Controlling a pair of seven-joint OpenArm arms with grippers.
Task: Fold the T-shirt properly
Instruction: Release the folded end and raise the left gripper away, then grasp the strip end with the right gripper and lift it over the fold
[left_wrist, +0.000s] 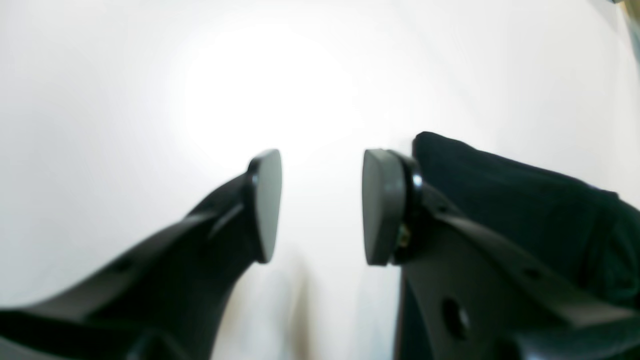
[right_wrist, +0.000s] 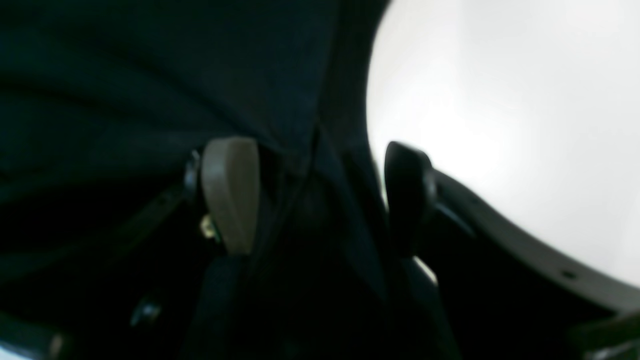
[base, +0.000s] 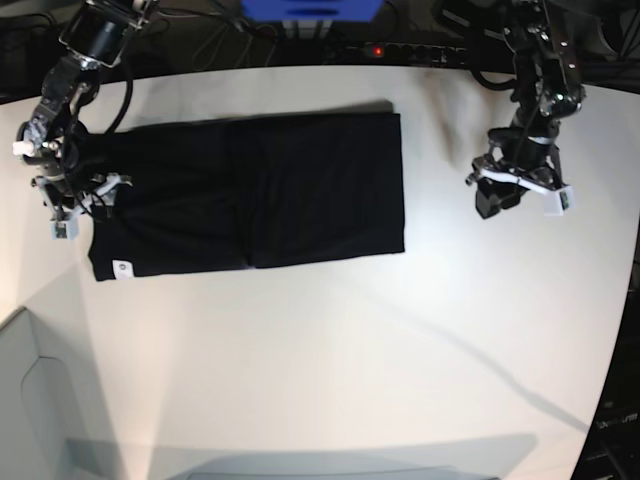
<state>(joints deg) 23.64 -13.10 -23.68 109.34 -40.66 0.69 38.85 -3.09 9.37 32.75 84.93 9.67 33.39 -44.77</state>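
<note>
Lying folded into a long black rectangle along the far half of the desk (base: 330, 380): the T-shirt (base: 250, 205), white tag near its front left corner. Judging the step: regrasping for a crosswise fold, calling for a firm pinch at the left end. Straddling that hem, jaws spread, nothing clamped yet (cloth between the pads): right gripper (right_wrist: 315, 195). Hovering empty, half-spread, beside the shirt's right edge: left gripper (left_wrist: 322, 207).

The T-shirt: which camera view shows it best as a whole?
The base view. There the T-shirt lies flat on the white table with most of its folded outline visible. The right wrist view shows only dark cloth close up; the left wrist view shows just one black corner.
</note>
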